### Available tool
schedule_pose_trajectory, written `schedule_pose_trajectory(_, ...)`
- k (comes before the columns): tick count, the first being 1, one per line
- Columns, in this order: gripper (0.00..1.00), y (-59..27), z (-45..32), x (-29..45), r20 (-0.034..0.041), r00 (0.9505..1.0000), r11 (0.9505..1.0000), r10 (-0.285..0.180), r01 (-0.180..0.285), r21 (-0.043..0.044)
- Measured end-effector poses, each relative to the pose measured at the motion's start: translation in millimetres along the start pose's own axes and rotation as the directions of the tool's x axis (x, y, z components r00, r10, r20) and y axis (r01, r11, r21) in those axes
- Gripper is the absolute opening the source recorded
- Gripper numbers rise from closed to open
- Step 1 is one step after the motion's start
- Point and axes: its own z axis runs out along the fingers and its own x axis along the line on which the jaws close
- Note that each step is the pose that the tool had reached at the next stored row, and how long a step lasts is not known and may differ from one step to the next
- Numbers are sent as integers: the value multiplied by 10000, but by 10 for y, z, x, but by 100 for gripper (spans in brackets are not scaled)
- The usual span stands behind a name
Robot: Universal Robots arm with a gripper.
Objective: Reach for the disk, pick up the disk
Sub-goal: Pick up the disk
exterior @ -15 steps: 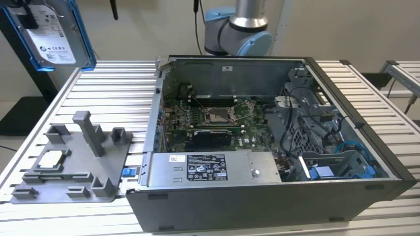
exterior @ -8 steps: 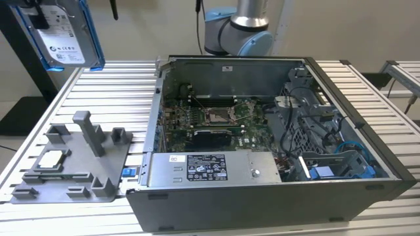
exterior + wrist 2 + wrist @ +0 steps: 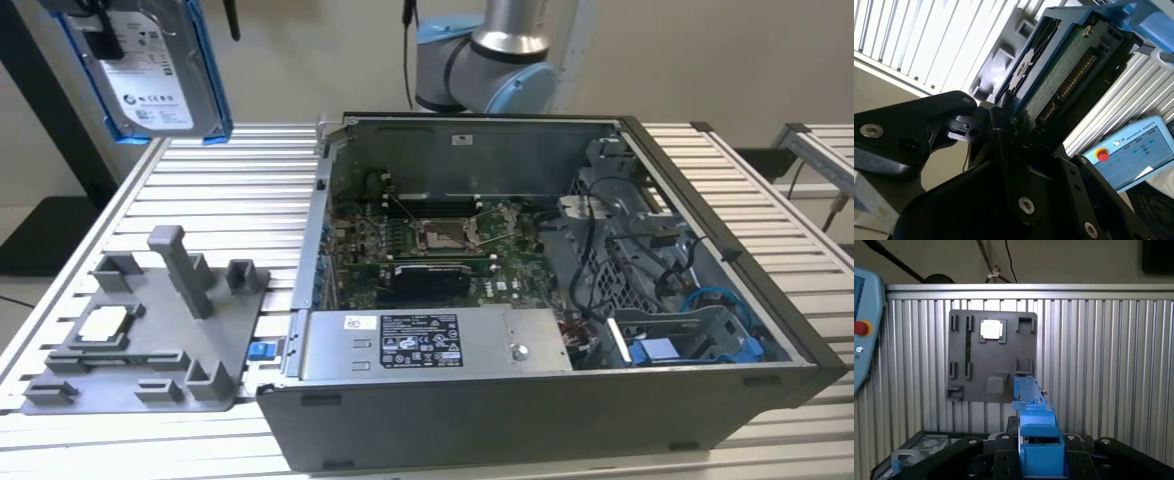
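The disk (image 3: pixel 158 78), silver-grey with a white label and a bright blue bracket, hangs upright in the air at the exterior view's upper left, above the slatted table's far corner. My gripper (image 3: pixel 96 28) is shut on its upper edge. In the second wrist view the disk (image 3: pixel 1064 75) shows its green circuit-board side, with a black finger (image 3: pixel 1001 130) pressed against its edge. The first wrist view has the blue bracket (image 3: pixel 1031 415) edge-on, clamped between the gripper's (image 3: pixel 1033 455) black jaws, high above the grey fixture plate.
A grey fixture plate (image 3: pixel 147 340) with posts and a small square chip (image 3: pixel 107 325) lies on the slatted table (image 3: pixel 200 200). An open computer case (image 3: pixel 534 280) is on the exterior view's right. A teach pendant (image 3: pixel 1134 150) lies beside the table.
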Motion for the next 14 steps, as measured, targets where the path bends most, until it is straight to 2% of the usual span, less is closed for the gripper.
schedule_pose_trajectory(14,0,-357,-1,-5,0,10000,10000,0,0,-2)
